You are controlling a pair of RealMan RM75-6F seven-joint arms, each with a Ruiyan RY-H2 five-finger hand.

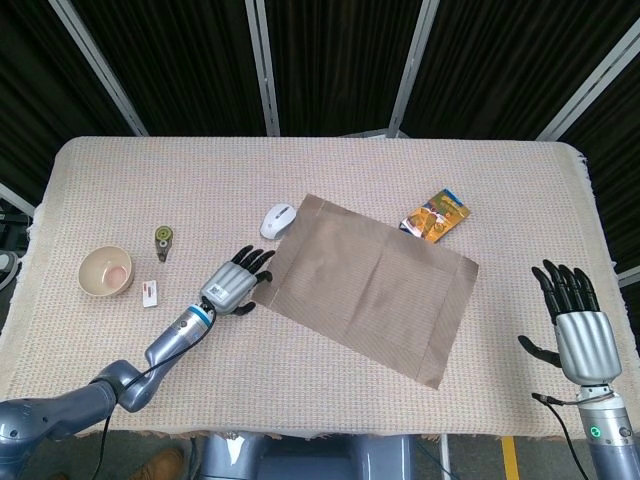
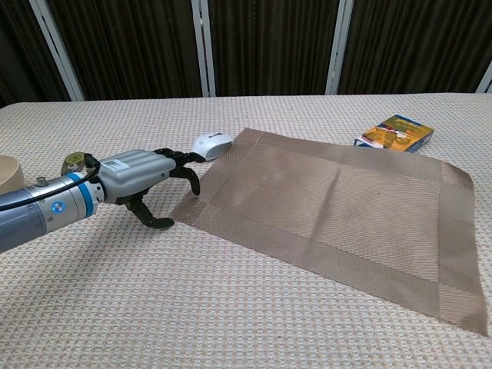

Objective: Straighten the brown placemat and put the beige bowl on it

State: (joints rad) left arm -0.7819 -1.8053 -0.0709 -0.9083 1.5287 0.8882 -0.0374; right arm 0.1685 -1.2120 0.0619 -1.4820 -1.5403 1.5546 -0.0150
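Observation:
The brown placemat point(image 1: 368, 284) point(image 2: 334, 201) lies skewed on the table, its right front corner turned toward me. My left hand point(image 1: 235, 283) point(image 2: 141, 183) is down at table level with fingers apart just left of the mat's left corner, its fingertips close to the mat's edge and holding nothing. The beige bowl point(image 1: 106, 271) stands far to the left; only its rim point(image 2: 9, 172) shows at the chest view's left edge. My right hand point(image 1: 576, 325) is open, fingers spread, off to the right of the mat near the table's front right edge; the chest view does not show it.
A white computer mouse point(image 1: 278, 220) point(image 2: 211, 144) sits at the mat's far left corner. An orange snack packet point(image 1: 436, 216) point(image 2: 396, 132) lies by its far edge. A small round tape-like thing point(image 1: 162, 240) and a white eraser point(image 1: 151, 293) lie between bowl and left hand.

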